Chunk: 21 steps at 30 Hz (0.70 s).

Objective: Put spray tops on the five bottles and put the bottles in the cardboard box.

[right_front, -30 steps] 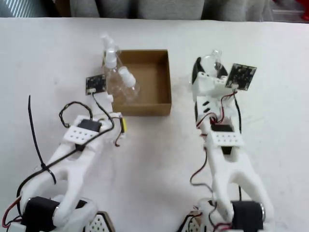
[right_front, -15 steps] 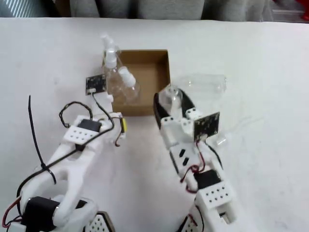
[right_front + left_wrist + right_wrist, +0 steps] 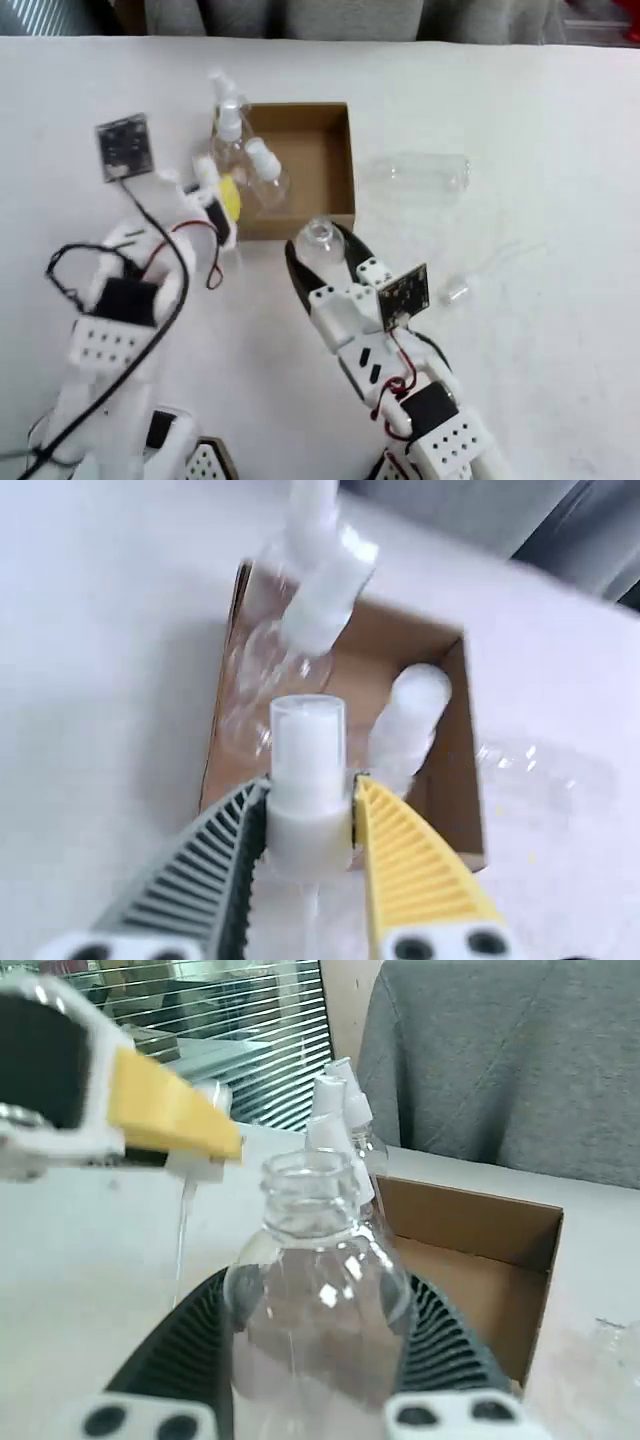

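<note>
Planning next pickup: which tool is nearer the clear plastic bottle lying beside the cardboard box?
Right. The right tool is at the cardboard box's front wall; the left tool is across the box from the lying bottle.

The open brown box (image 3: 315, 175) holds capped bottles (image 3: 262, 172) at its left side. An uncapped bottle (image 3: 318, 236) stands upright in the right tool (image 3: 318, 1298), just before the box. The left tool (image 3: 308, 792) grips a white spray top (image 3: 308, 742). A bare bottle (image 3: 420, 172) lies right of the box, with a loose top (image 3: 455, 292) near it.

bottle (image 3: 420, 172) x5 | spray top (image 3: 306, 780) x5: 3 fitted, 2 loose | cardboard box (image 3: 300, 226) x1 | arm (image 3: 440, 432) x2
</note>
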Each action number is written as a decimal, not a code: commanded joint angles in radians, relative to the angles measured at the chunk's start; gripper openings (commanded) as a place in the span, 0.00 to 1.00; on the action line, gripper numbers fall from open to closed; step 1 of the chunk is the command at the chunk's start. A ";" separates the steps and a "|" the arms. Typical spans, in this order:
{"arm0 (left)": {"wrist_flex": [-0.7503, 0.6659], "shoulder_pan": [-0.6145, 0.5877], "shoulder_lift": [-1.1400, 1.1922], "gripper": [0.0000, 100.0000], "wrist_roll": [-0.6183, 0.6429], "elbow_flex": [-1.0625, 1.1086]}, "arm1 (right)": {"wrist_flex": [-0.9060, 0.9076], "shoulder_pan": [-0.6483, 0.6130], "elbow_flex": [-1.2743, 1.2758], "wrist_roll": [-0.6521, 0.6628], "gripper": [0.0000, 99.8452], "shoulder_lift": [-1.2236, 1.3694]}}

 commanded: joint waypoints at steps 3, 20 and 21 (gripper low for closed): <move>-0.006 0.001 -0.188 0.02 -0.061 -0.196 | 0.019 -0.051 0.028 0.014 0.01 -0.071; -0.233 0.101 -0.030 0.02 -0.160 -0.569 | 0.219 -0.139 0.026 0.012 0.01 -0.213; -0.233 0.116 0.001 0.02 -0.158 -0.603 | 0.219 -0.139 0.026 0.012 0.01 -0.213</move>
